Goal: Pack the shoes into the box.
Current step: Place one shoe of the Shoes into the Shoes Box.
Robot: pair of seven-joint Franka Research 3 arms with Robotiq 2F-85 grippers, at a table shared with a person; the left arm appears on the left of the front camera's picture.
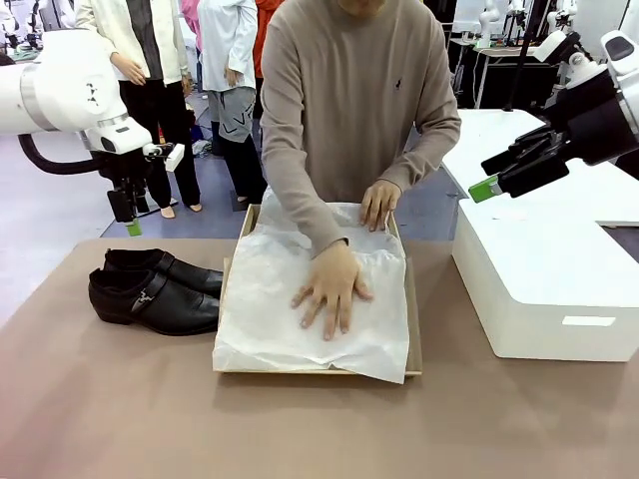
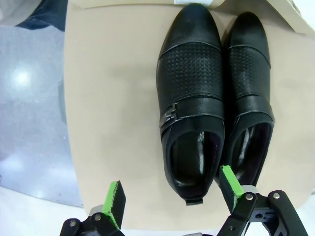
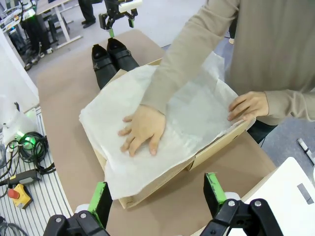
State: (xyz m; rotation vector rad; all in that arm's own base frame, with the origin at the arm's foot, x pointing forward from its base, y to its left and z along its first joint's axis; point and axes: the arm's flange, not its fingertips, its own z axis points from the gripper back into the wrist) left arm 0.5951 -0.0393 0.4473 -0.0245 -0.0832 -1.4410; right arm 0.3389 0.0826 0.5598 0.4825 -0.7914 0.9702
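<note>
Lying side by side on the table point(image 1: 100, 399), the shoes point(image 1: 155, 289) sit just left of the open box point(image 1: 412, 344), not yet packed.
Their toes point at the box, where white tissue paper point(image 1: 270, 309) spills over the rim. A person's near hand point(image 1: 329, 291) presses flat on the paper and the far hand point(image 1: 379, 203) rests at the far rim. The left gripper point(image 2: 172, 191) hangs above the shoes' heel end, jaws spread and empty. The right gripper point(image 3: 157, 196) is held high on the box's right side, near the white box point(image 1: 544, 279), fingers apart and grasping nothing.
</note>
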